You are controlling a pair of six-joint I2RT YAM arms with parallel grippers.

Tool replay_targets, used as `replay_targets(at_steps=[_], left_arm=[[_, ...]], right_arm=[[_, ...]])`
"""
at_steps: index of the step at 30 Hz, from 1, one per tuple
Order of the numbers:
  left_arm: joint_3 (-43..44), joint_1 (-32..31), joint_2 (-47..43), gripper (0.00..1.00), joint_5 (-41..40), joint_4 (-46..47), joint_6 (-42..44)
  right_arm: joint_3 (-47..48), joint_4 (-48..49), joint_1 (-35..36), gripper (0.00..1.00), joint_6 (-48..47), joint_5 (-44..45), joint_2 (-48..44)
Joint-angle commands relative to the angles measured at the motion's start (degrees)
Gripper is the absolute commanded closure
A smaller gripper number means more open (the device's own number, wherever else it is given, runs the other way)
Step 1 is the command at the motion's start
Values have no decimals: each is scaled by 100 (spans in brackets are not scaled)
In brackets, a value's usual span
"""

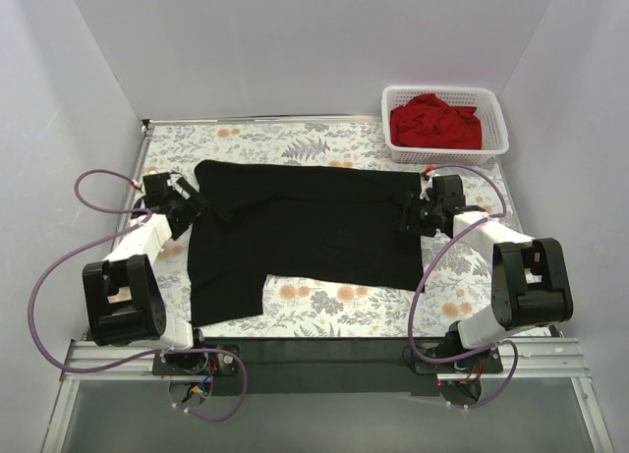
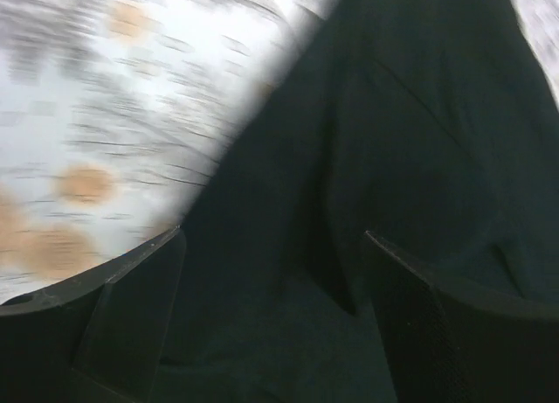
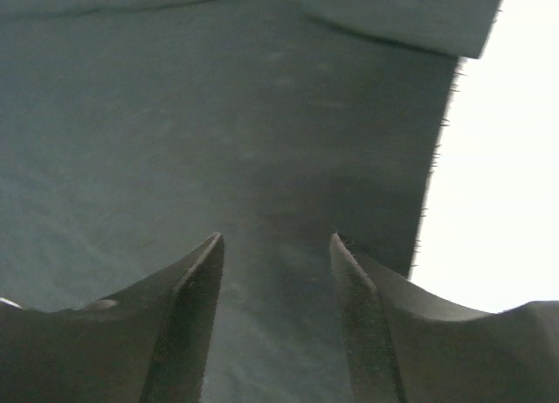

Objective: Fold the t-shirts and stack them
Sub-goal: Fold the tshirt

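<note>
Item one: plain black short-sleeved cloth t-shirt [image 1: 314, 227], spread flat across the middle of the overhead view on a table covered in floral-print cloth [image 1: 344, 306], its long side running left to right, with one flap of fabric reaching toward the lower left of the frame. Item two: bright red cloth t-shirt [image 1: 434, 124], crumpled in a heap inside a white plastic lattice basket [image 1: 447, 156] at the upper right of the frame, well apart from the black t-shirt. Left gripper [image 1: 195, 201]: at the left edge of the black t-shirt, mid-left of the frame; in its wrist view the left gripper [image 2: 272, 235] has its two dark fingers [image 2: 131, 316] standing wide apart at the bottom of the frame, with creased black cloth filling the gap and the right of the picture, blurred floral table cloth at the upper left, and nothing clamped. Right gripper [image 1: 409, 217]: at the right edge of the black t-shirt, mid-right of the frame; in its wrist view the right gripper [image 3: 275, 237] shows fingers [image 3: 183, 316] parted by a moderate gap, opening with nothing held, the cloth lying beyond the tips and filling most of the frame, its raw edge running down the right side against an overexposed bright surface. Fittings: purple cables [image 1: 39, 286] looping from both arms at the lower corners.
</note>
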Motion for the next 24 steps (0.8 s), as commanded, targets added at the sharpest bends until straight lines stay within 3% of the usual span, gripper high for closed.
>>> replay_targets(at_steps=[1, 7, 15, 19, 22, 23, 24], left_arm=[[320, -370, 84, 25, 767, 32, -94], [347, -792, 382, 25, 838, 85, -419], [136, -1452, 629, 25, 347, 551, -683], [206, -1584, 743, 33, 267, 604, -744], [303, -1584, 638, 55, 337, 551, -753], [364, -1584, 490, 74, 346, 473, -753], [417, -1584, 410, 81, 346, 428, -762]], right_arm=[[285, -64, 368, 49, -310, 34, -236], [435, -64, 730, 34, -459, -264, -236], [286, -11, 976, 33, -609, -475, -289], [207, -3, 985, 34, -644, -484, -333], [163, -11, 985, 33, -653, -432, -430], [154, -20, 976, 34, -661, -414, -491], [146, -20, 985, 34, -661, -388, -517]])
